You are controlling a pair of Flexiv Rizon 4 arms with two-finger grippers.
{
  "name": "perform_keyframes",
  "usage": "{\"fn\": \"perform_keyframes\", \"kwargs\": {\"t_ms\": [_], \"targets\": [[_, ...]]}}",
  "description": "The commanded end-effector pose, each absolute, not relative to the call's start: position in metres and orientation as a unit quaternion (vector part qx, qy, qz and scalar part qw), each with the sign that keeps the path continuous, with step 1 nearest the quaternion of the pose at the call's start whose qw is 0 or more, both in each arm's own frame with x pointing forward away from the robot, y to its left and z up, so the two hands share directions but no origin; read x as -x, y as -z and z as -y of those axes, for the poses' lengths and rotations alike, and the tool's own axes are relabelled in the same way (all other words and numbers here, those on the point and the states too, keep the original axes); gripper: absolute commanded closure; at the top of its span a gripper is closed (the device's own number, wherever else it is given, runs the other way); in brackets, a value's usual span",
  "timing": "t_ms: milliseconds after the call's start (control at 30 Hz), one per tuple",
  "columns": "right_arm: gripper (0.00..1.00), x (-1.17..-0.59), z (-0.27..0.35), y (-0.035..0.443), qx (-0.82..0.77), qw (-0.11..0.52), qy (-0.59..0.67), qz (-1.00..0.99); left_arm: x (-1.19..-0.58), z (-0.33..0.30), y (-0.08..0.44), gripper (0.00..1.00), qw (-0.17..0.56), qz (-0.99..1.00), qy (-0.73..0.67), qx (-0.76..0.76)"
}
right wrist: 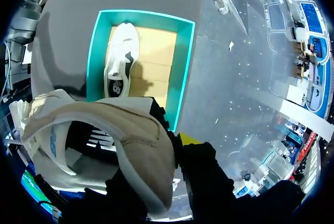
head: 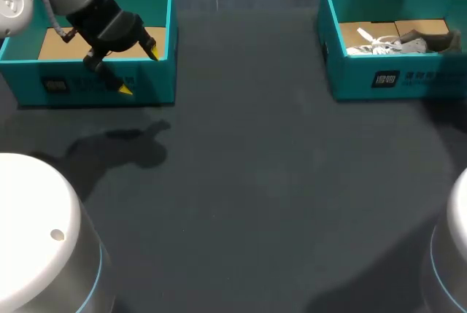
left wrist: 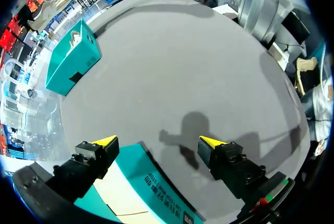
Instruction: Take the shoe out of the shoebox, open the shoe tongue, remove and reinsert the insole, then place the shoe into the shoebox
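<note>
My right gripper [right wrist: 166,143] is shut on the heel collar of a beige and white shoe [right wrist: 99,125], held high above the right teal shoebox [right wrist: 185,62]. Only one yellow fingertip [right wrist: 188,139] shows beside the shoe. A second white shoe [right wrist: 121,57] lies in that box on its cardboard floor. The head view shows this shoebox [head: 394,79] at the back right with the white shoe [head: 387,41] in it; the right gripper is out of that view. My left gripper [head: 139,71] hangs open and empty over the front wall of the left teal shoebox [head: 87,83].
In the left wrist view the left gripper [left wrist: 159,141] straddles the left box's wall [left wrist: 138,169], with the other box [left wrist: 73,57] far across the dark grey table [head: 248,182]. The arm bases [head: 36,233] stand at the near corners.
</note>
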State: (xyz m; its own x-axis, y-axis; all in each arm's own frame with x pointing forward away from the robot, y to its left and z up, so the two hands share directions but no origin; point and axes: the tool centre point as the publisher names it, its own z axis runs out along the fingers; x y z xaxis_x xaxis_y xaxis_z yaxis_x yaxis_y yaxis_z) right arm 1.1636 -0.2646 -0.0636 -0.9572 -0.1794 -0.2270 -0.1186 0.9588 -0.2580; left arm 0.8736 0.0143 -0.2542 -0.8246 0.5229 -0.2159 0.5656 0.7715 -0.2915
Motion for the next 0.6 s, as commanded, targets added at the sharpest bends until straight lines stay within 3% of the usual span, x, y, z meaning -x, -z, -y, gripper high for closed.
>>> {"fn": "perform_keyframes", "kwargs": {"t_ms": [33, 400, 600], "targets": [[1.00, -1.175, 0.275, 0.066, 0.062, 0.123, 0.101, -0.985, -0.873, -0.015, 0.254, 0.00, 0.061, -0.939, 0.173, -0.290], [1.00, -1.177, 0.301, 0.068, -0.118, 0.104, 0.064, -0.985, -0.873, -0.015, 0.254, 0.00, 0.061, -0.939, 0.173, -0.290], [1.00, -1.175, 0.302, 0.065, -0.112, 0.109, 0.059, -0.986, -0.873, -0.015, 0.254, 0.00, 0.061, -0.939, 0.173, -0.290]]}}
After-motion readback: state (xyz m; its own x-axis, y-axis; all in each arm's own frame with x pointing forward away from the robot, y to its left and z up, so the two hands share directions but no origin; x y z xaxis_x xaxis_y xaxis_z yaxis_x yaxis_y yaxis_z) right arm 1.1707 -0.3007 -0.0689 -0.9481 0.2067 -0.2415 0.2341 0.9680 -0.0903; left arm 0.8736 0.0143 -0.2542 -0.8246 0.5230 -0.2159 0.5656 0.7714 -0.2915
